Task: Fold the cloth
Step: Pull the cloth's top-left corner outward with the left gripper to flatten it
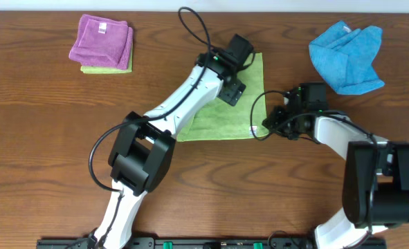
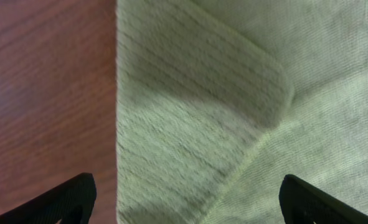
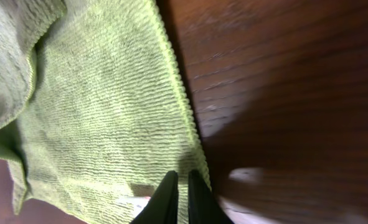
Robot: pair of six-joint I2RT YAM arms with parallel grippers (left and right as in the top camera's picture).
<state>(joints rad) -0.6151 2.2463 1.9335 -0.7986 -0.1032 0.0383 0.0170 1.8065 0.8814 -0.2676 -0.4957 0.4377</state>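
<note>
The cloth (image 1: 242,114) lies mid bench (image 1: 45,138), nearer the far edge, with one layer doubled over. Left gripper (image 2: 187,208) hangs wide open above it, holding nothing. Right gripper (image 3: 177,199) sits almost closed at the cloth's right hem; can't tell whether it pinches. Likely step: fold laid, release. Next: regrasp corners, both layers, carry across squarely. No containers in view.

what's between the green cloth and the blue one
The right gripper and bare table, in the overhead view, between the green cloth and the blue cloth.
</note>
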